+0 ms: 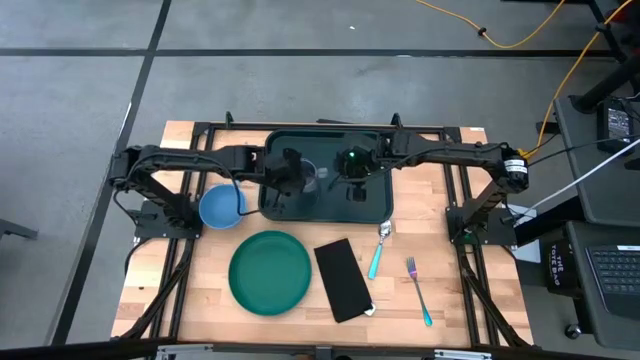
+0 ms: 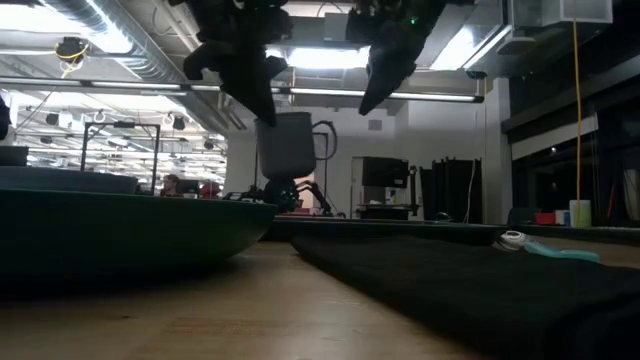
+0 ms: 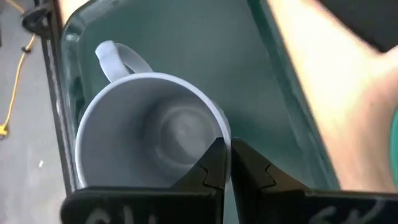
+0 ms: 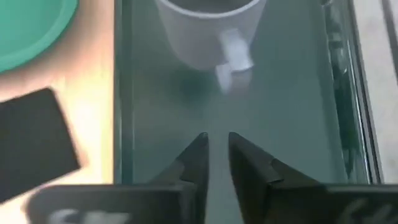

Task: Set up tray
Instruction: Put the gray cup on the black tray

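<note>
A pale grey mug (image 3: 155, 124) is shut in my left gripper (image 3: 227, 146) over the left half of the dark green tray (image 1: 372, 205), which lies at the table's far middle. In the low view the mug (image 2: 285, 145) hangs upright below the left gripper (image 2: 255, 95). My right gripper (image 4: 216, 138) hovers over the tray's right half, a little to the mug's right. Its fingers are open by a narrow gap, hold nothing and point toward the mug's handle (image 4: 233, 59). My left gripper pinches the mug's wall at the rim (image 3: 225, 134), on the side opposite the handle (image 3: 118, 56). One finger (image 3: 211, 168) is inside the mug and one (image 3: 252, 171) outside, coming from above. The mug stays upright and looks lifted clear of the tray.
Near the tray's left side sits a blue bowl (image 1: 220, 207). Nearer the front lie a round green plate (image 1: 270, 272), a black napkin (image 1: 343, 278), a teal-handled spoon (image 1: 378, 255) and a teal-handled fork (image 1: 418, 290). Bare wood shows at the table's right front.
</note>
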You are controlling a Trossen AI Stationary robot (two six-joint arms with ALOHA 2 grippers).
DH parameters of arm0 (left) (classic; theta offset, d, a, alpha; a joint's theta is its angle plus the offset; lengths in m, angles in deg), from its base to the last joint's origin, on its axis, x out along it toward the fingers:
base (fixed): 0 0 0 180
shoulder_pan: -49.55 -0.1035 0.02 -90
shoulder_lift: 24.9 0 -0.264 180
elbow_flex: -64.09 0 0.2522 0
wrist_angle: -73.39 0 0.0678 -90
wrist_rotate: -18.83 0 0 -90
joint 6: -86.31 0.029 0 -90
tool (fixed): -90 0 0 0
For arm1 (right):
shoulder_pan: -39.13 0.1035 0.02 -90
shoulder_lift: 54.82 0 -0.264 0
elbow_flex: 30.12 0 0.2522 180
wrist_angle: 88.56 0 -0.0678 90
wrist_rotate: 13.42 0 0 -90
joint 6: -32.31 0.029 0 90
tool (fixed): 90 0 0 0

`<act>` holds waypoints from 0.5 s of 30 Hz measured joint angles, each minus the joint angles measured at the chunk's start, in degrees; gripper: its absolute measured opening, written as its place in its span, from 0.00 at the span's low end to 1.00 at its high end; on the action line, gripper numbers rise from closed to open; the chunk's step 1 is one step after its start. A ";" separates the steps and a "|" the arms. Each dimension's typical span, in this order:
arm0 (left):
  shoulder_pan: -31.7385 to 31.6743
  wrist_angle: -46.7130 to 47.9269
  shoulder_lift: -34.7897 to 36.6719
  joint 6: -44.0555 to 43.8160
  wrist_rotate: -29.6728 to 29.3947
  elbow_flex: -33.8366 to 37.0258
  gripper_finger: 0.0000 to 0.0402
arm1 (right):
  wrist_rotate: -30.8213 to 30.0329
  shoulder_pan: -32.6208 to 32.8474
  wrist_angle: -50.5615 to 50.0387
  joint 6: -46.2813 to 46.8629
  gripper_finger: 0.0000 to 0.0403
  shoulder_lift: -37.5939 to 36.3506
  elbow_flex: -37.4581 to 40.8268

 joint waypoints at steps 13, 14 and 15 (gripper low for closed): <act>-11.48 0.50 2.83 5.47 9.06 0.00 0.00 | 2.44 -4.60 31.69 -2.65 0.01 -14.34 27.94; -12.34 0.56 2.58 5.71 9.14 0.00 0.00 | 3.96 -4.66 34.90 -3.15 0.02 -15.63 30.00; -13.15 0.79 2.44 6.40 9.42 0.00 0.00 | 5.09 -4.69 38.04 -3.71 0.02 -16.72 32.15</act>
